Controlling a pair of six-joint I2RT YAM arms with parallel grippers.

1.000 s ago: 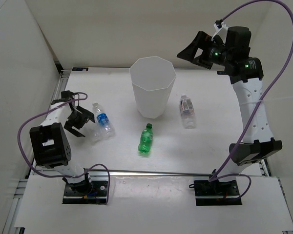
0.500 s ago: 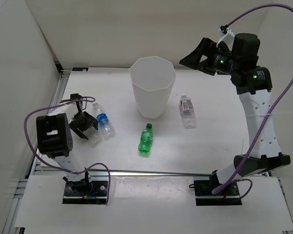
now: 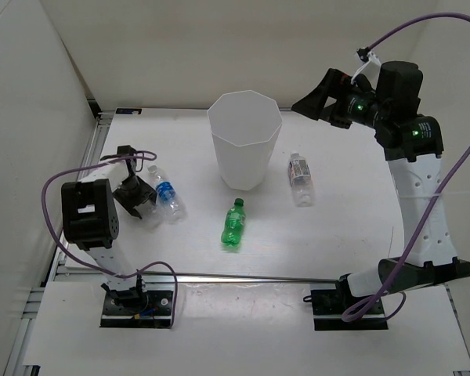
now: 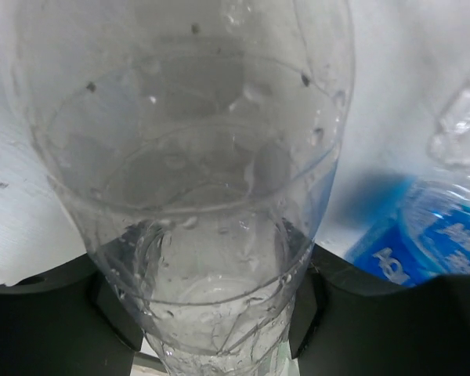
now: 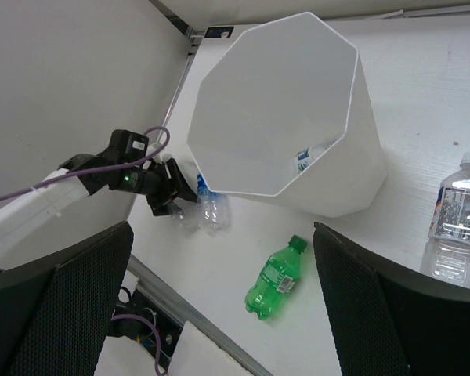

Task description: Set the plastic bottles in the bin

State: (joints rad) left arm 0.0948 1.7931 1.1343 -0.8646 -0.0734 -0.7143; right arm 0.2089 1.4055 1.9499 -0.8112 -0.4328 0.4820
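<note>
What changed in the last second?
The left gripper edged right onto the clear bottle beside the blue-label bottle and closed on it. The right arm bent more, its elbow swinging outward. The right gripper stayed open near the bin. The bin, the green bottle and the bottle right of the bin did not move.

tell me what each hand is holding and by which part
Left hand grips a clear bottle across its body; right hand is open and empty.

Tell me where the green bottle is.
Top view: the green bottle lies on the table, centre, just in front of the bin.
</note>
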